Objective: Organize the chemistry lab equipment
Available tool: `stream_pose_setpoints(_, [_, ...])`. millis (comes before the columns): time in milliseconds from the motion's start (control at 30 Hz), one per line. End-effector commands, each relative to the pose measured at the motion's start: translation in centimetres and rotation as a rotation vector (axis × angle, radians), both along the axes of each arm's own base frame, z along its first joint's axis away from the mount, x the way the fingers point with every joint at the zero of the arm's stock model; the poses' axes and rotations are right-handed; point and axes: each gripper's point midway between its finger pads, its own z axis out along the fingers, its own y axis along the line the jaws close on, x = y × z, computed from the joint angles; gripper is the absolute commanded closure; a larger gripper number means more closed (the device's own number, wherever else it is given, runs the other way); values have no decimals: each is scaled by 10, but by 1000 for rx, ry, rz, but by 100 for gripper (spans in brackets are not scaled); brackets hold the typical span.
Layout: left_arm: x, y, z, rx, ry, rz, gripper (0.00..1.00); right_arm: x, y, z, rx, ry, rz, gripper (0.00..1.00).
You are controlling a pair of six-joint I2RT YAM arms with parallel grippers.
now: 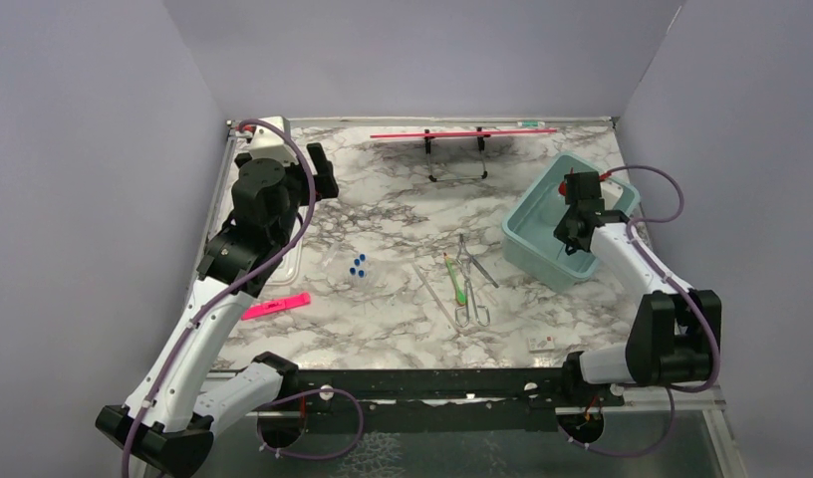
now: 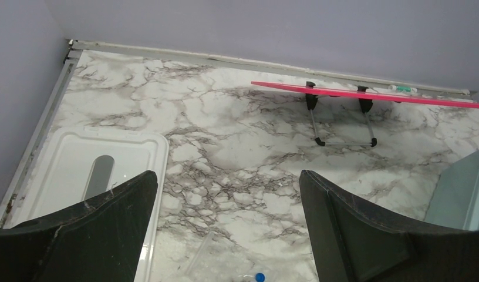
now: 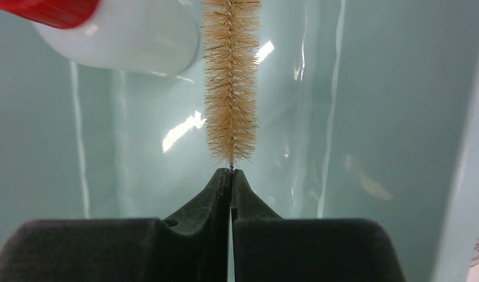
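R pincer point(image 3: 231, 172) tight on brush point(image 3: 230, 82) in bin point(image 3: 401, 117) (bottle point(image 3: 125, 38) beside); L pincer point(image 2: 226, 191) apart.

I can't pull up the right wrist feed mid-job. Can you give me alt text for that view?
The right gripper is shut on the wire stem of the bristly tan brush, which points straight away from the fingertips inside the pale teal bin. A squeeze bottle with a red cap sits at the upper left, just left of the bristles.

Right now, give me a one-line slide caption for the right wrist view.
Right fingers pinch the bristly tan brush by its wire stem, teal bin behind, squeeze bottle at upper left.
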Motion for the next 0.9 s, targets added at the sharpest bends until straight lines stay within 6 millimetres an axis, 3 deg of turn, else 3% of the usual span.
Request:
stream_pose_setpoints(0, [-3, 9, 18, 11, -56, 37, 6, 8, -2, -9, 9, -31, -21, 93])
stream_pose_setpoints(133, [-2, 8, 17, 13, -53, 33, 6, 5, -7, -16, -5, 13, -61, 86])
stream_pose_setpoints(200, [-2, 8, 17, 15, -52, 31, 7, 5, -9, -8, -11, -3, -70, 75])
stream_pose_setpoints(333, [-1, 8, 16, 17, -50, 34, 6, 9, -12, 29, -30, -131, -50, 61])
stream_pose_setpoints(567, [1, 5, 14, 12, -45, 21, 7, 4, -14, 85, -50, -238, -27, 61])
stream_pose_setpoints(733, [1, 4, 14, 12, -45, 18, 6, 5, 3, 136, -18, -371, 101, 60])
stream_pose_setpoints(867, [1, 2, 14, 11, -44, 9, 6, 6, 28, 167, 40, -442, 253, 58])
